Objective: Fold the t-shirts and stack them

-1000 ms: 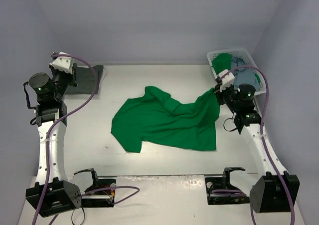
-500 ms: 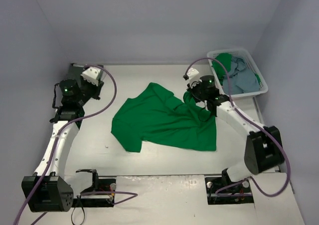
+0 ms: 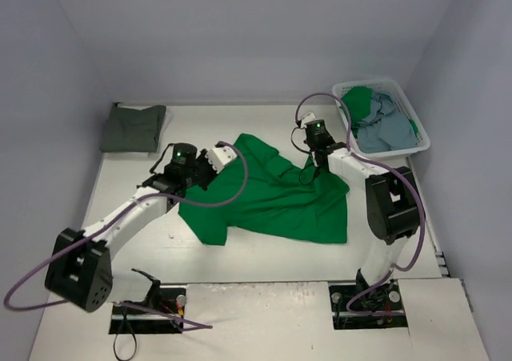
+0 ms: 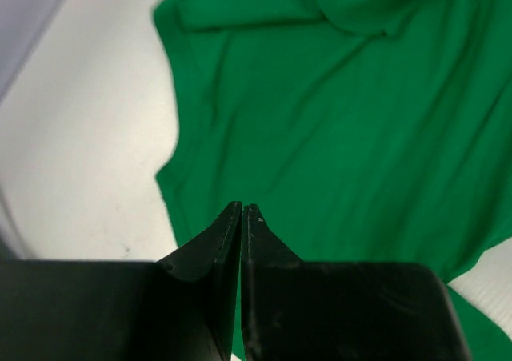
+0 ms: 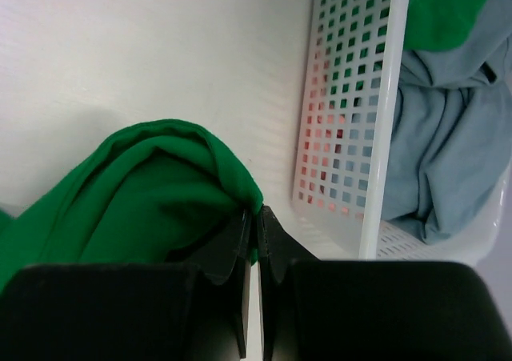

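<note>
Green t-shirt (image 3: 272,197) spread loosely and creased on the white bench (image 3: 264,253), near its middle, unfolded, with one sleeve pointing toward the near left. Right hand (image 5: 256,214), at the shirt's far right corner, has its fingers pressed together on a raised fold of the green cloth, which bunches up to the fingertips; just to the right of it stands the white plastic basket (image 3: 422,142). Left hand (image 4: 242,210) is over the shirt's left side, close to the cloth's edge, with its fingers closed tip to tip and nothing between them; the tips do not touch the cloth. Dark grey-olive t-shirt (image 3: 134,127) lies folded flat in the far left corner of the bench, well apart from the green one. Light blue t-shirt (image 3: 386,130) lies crumpled inside the basket at the far right.
</note>
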You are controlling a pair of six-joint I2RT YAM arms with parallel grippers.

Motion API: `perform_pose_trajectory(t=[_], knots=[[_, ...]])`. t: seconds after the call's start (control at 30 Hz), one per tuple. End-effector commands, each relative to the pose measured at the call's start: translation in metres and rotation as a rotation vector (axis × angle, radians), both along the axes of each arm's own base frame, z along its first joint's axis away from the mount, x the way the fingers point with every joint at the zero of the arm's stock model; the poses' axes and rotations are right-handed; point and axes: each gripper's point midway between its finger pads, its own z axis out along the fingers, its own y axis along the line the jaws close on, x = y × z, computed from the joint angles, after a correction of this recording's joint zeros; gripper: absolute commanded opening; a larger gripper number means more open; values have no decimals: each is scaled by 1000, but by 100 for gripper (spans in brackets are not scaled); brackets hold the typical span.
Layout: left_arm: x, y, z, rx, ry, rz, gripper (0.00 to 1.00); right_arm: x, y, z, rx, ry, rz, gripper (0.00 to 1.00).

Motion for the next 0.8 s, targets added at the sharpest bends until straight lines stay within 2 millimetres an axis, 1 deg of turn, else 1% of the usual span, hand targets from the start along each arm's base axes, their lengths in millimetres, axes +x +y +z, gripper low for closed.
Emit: perform_pose_trajectory(t=[0.0, 0.03, 0.07, 0.1, 0.13, 0.2, 0.23, 0.27, 0.3, 0.33, 0.4, 0.47, 0.5, 0.53, 0.57, 0.6, 0.63, 0.67, 0.7, 0.73, 0.77], knots=[[20, -15, 16, 58, -59, -58, 0, 7, -25, 20, -120, -49, -109, 0], [26, -18, 1, 78, -32, -59, 0, 8, -29, 17, -131, -40, -119, 0], [31, -19, -3, 93, -30, -59, 0, 8, -33, 5, -167, -10, -126, 1], [36, -20, -3, 102, -36, -59, 0, 9, -38, 1, -193, 3, -137, 1], [46, -22, -10, 113, -45, -55, 0, 8, -48, -12, -247, 46, -153, 4], [57, -27, -21, 130, -30, -59, 0, 9, -56, -21, -279, 76, -169, 9], [61, -28, -25, 140, -23, -58, 0, 8, -65, -26, -298, 95, -185, 14], [65, -29, -29, 147, -17, -58, 0, 6, -69, -32, -315, 111, -194, 16], [69, -29, -43, 166, 9, -55, 0, 6, -73, -34, -327, 124, -193, 17], [75, -31, -42, 172, 5, -58, 0, 5, -78, -35, -338, 132, -202, 22], [81, -33, -52, 186, 22, -56, 0, 2, -94, -40, -369, 159, -232, 24], [88, -36, -64, 199, 45, -56, 0, 0, -106, -43, -392, 188, -248, 32], [90, -37, -74, 207, 65, -57, 0, -2, -109, -44, -398, 198, -253, 35], [94, -39, -73, 202, 61, -56, 0, -3, -112, -44, -394, 205, -255, 42], [96, -41, -76, 202, 67, -57, 0, -3, -114, -39, -385, 194, -262, 47], [97, -42, -84, 207, 82, -57, 0, -4, -117, -36, -375, 190, -270, 53], [99, -42, -86, 208, 86, -52, 0, -3, -115, -35, -349, 185, -260, 59], [103, -43, -85, 207, 82, -47, 0, -2, -116, -24, -322, 168, -271, 60], [104, -43, -90, 214, 93, -46, 0, -2, -118, -18, -307, 155, -279, 65], [105, -43, -92, 214, 96, -45, 0, -2, -117, -13, -287, 148, -272, 68], [108, -44, -90, 216, 91, -40, 0, 2, -116, 3, -256, 105, -280, 68]])
